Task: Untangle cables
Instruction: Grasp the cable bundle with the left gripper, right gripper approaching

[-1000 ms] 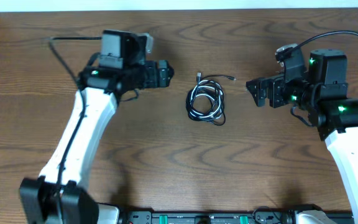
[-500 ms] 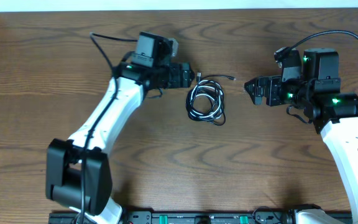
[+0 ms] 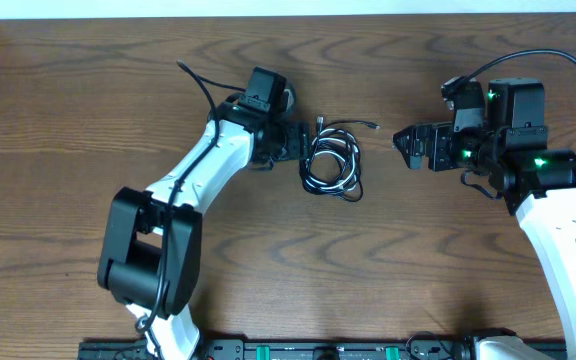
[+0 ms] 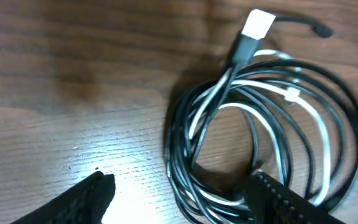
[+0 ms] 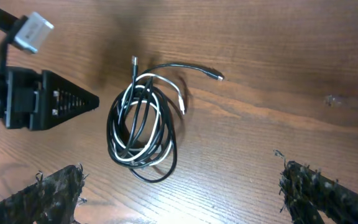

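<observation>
Closing on the cable coil (image 3: 331, 163) looks like the step in hand. The coil lies mid-desk, black cords and one white cord (image 4: 229, 107) wound together. The left pincer (image 4: 182, 180) is spread wide and holds nothing. It sits at the coil's left edge, one finger over bare desk (image 4: 55, 74) and the other over the loops. The right pincer (image 5: 179, 167) is also wide open and empty, well apart on the coil's right.

Judgement: a pinch on only the outer left strands should pin the coil, so the other arm can draw out a free end. Clamping the whole bundle would likely just drag the tangle.

View notes:
- **Left wrist:** shows the silver-tipped plug (image 4: 258, 23) at the coil's top and the white cord threading among the black ones.
- **Right wrist:** shows the whole outline and a loose black tail (image 5: 218, 76) trailing to the upper right.
- **Overhead:** the only view that gives the spacing of both arms, but the crossings are too small to read there.
</observation>
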